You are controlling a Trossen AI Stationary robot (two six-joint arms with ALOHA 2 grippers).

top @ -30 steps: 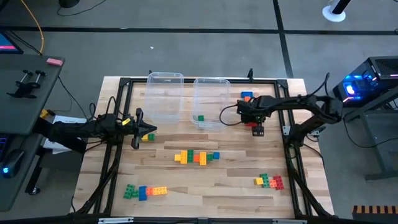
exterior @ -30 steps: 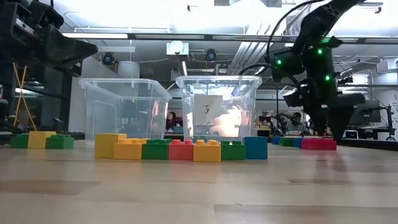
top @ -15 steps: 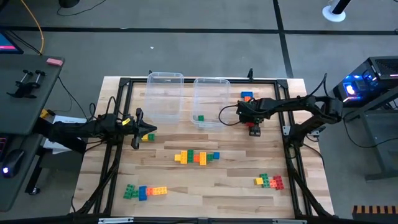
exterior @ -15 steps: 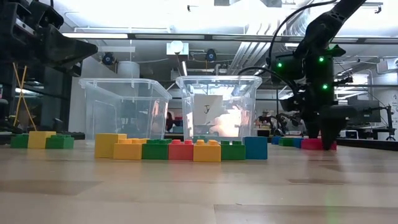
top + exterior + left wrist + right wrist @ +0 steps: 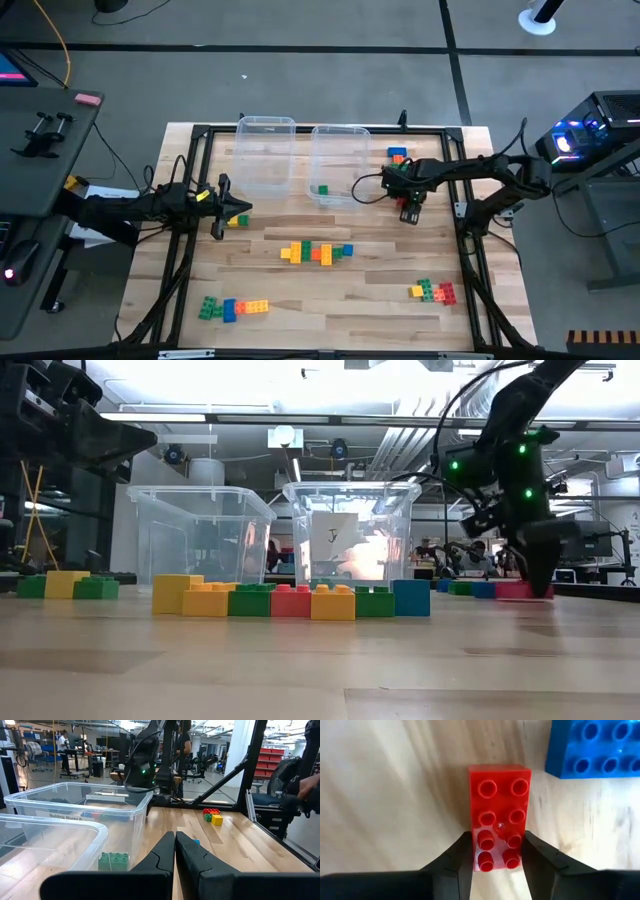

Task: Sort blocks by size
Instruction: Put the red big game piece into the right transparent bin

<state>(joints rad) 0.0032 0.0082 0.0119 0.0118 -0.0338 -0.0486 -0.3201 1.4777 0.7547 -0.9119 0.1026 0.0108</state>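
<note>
A red two-by-four block (image 5: pixel 499 805) lies flat on the wooden table, studs up, near the far right. My right gripper (image 5: pixel 499 860) points down over it and is shut on its near end; in the high view this gripper (image 5: pixel 407 207) stands right of the clear bins. A blue block (image 5: pixel 592 747) lies close beside the red one. My left gripper (image 5: pixel 236 208) waits shut and level at the table's left, with nothing between its fingers (image 5: pixel 175 845). My right gripper pinches the red block's two long sides (image 5: pixel 474 845) between its two fingers, at one end of the block. The fingers come from above, pointing down, and lie across the block. The block sits flat on the table.
Two clear bins (image 5: pixel 265 155) (image 5: pixel 338 160) stand at the far middle; the right one holds a green block (image 5: pixel 321 190). A row of blocks (image 5: pixel 315 252) lies mid-table, with other groups at the near left (image 5: pixel 235 308) and near right (image 5: pixel 432 291) and beside my left gripper (image 5: pixel 238 221).
My right gripper has rolled about its own pointing line over the red block, and its fingers have closed in on the block's sides. The block has stayed on the table.
</note>
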